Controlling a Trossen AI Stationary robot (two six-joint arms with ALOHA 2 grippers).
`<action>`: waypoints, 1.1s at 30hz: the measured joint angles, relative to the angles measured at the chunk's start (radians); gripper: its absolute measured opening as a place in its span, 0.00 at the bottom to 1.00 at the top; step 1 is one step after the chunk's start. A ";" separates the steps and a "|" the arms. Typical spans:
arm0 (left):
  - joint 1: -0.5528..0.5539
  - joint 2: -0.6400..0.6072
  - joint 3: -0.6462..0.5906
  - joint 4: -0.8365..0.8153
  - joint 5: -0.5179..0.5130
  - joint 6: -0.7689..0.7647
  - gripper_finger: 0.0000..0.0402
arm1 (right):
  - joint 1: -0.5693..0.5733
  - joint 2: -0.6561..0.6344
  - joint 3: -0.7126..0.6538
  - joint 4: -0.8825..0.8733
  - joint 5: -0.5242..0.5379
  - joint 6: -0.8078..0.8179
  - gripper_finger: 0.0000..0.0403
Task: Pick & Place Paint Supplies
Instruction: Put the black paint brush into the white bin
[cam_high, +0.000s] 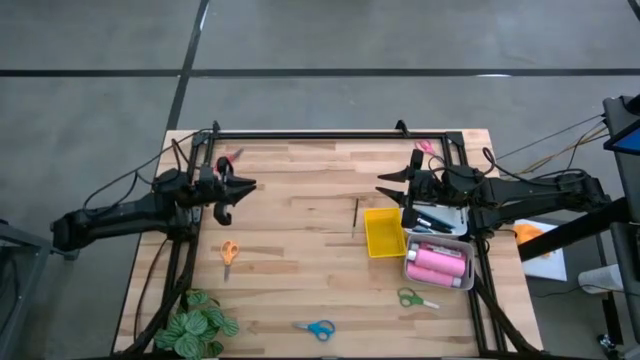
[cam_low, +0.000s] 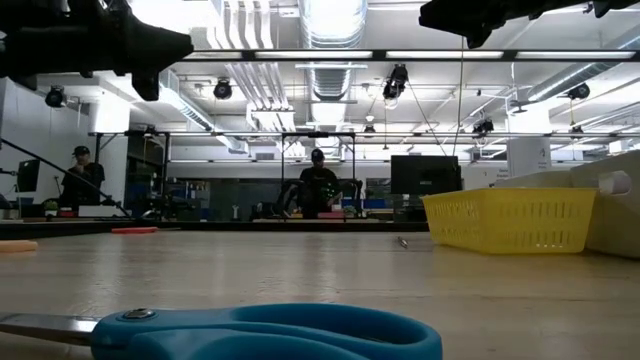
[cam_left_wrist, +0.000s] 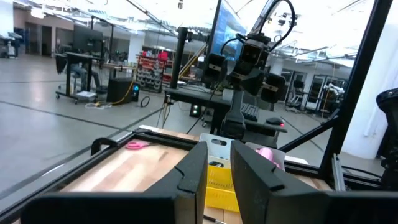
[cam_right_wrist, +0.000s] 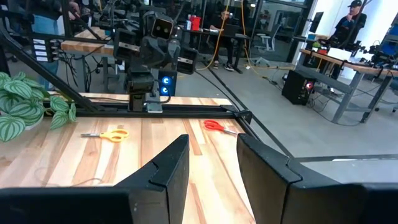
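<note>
Pale wooden desk (cam_high: 300, 270) inspected from above and from both wrists.

Left claw (cam_high: 248, 187) raised over the left part of the desk near the far rail; fingers parted by a narrow gap, pinching nothing. Right claw (cam_high: 382, 187) raised at the right, just left of the trays; fingers spread wider, also empty.

2 pink white-capped paint bottles (cam_high: 437, 263) lying side by side in a white tray (cam_high: 465, 283) at the right edge. Dark brushes (cam_high: 432, 220) lying in another white tray (cam_high: 460, 222) just behind it. 1 thin dark brush (cam_high: 355, 216) loose on the desk, just left of the yellow mesh tray (cam_high: 383, 232).

Scissors scattered:
- orange-handled scissors (cam_high: 229, 252) at front left
- blue-handled scissors (cam_high: 316, 328) at the front edge
- green-handled scissors (cam_high: 415, 298) at front right
- red-handled scissors (cam_high: 232, 157) and pink-handled scissors (cam_high: 427, 148) by the far rail

Leafy green plant (cam_high: 195, 325) at the front left corner.
</note>
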 joint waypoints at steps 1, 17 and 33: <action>0.000 -0.006 -0.001 -0.002 0.000 0.000 0.18 | 0.000 0.000 0.000 0.000 0.000 0.000 0.33; 0.000 -0.007 -0.002 -0.079 0.000 -0.008 0.18 | 0.000 0.000 0.000 0.000 0.000 0.000 0.33; 0.000 -0.007 -0.002 -0.372 0.000 -0.009 0.18 | 0.000 0.000 0.000 0.000 0.000 0.000 0.33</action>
